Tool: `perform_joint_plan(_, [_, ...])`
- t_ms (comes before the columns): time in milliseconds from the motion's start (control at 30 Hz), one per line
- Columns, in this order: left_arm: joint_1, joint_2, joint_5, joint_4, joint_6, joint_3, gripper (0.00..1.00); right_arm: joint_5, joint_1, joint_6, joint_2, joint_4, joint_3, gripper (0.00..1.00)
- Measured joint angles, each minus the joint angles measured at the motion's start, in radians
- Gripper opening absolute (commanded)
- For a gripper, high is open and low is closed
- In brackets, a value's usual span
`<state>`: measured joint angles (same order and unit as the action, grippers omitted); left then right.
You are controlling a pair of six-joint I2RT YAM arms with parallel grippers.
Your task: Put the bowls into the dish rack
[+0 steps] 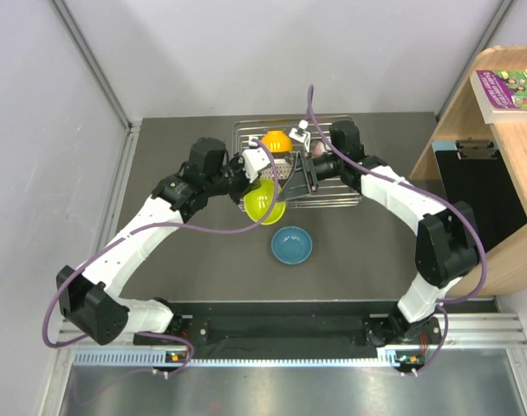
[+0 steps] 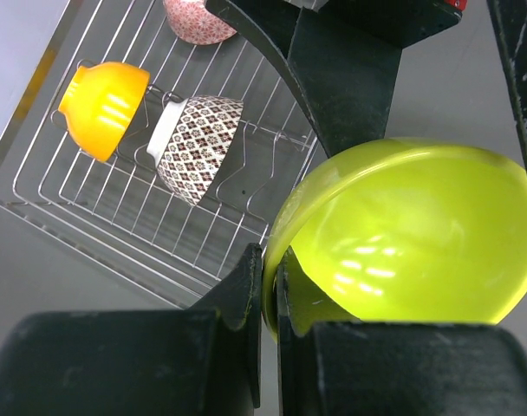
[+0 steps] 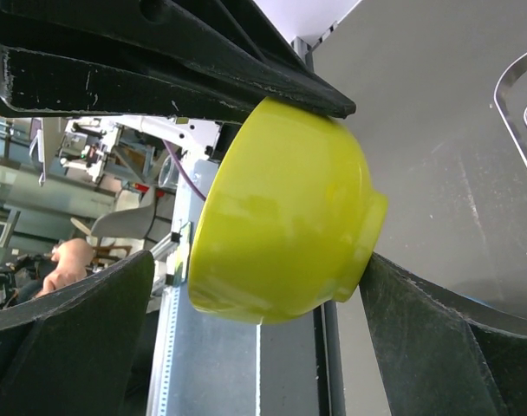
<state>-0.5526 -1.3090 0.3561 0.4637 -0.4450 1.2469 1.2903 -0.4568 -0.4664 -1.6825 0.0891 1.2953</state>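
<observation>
My left gripper (image 2: 269,286) is shut on the rim of the lime green bowl (image 2: 419,234) and holds it tilted, just in front of the dish rack (image 2: 90,227). In the top view the bowl (image 1: 262,203) hangs at the rack's (image 1: 343,201) front left corner. My right gripper (image 3: 256,260) is open and straddles the same bowl (image 3: 281,225). One of its fingers (image 3: 437,329) touches the bowl's foot; the other stands apart from the rim. The orange bowl (image 2: 103,104), mosaic bowl (image 2: 198,143) and pinkish bowl (image 2: 198,19) stand in the rack. The blue bowl (image 1: 292,245) sits on the table.
A wooden shelf (image 1: 506,173) with a book (image 1: 509,87) stands at the right edge, with a black clipboard (image 1: 471,182) beside it. White walls close the left and back. A metal rail (image 1: 289,355) runs along the near edge.
</observation>
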Motion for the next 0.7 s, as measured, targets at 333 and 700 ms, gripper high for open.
perform_joint_plan(333, [0.0, 0.0, 0.002, 0.004, 0.002, 0.0, 0.0, -0.011, -0.016, 0.002, -0.011, 0.0, 0.0, 0.98])
perform_joint_plan(700, [0.002, 0.0, 0.003, 0.014, 0.004, 0.0, 0.0, -0.02, -0.027, 0.009, -0.037, 0.003, 0.0, 0.54])
